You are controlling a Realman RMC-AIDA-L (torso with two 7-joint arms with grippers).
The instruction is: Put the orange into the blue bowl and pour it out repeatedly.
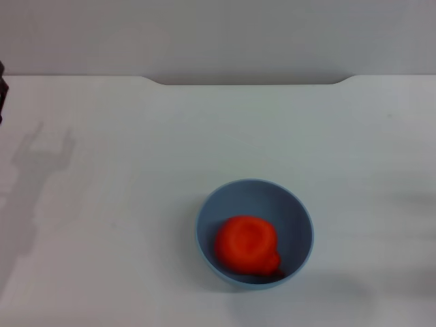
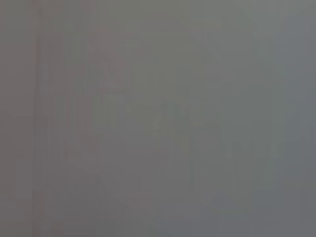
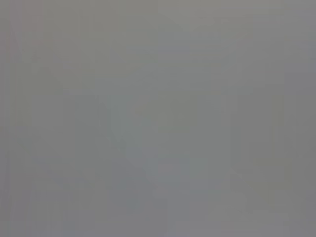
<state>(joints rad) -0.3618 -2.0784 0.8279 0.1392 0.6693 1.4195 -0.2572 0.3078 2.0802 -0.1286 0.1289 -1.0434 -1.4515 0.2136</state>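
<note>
- From my head camera I see the blue bowl (image 1: 255,234) standing upright on the white counter (image 1: 122,204), in the near middle of the surface and a little to the robot's right of centre.
- The orange (image 1: 247,244) lies inside the bowl, resting on its floor toward the near-left part of the inside, with a small lump of it pointing toward the near-right wall.
- Nothing touches the bowl or the fruit.
- Neither the left gripper nor the right gripper shows in the head view; both are part open, but I cannot tell whether either holds anything.
- A dark edge (image 1: 2,92) sits at the far left border of the head view; I cannot tell what it is.
- A grey, fork-shaped shadow (image 1: 41,160) falls on the counter's left side, well apart from the bowl.
- My left wrist and right wrist feeds show only a flat grey field, with nothing I can make out.
</note>
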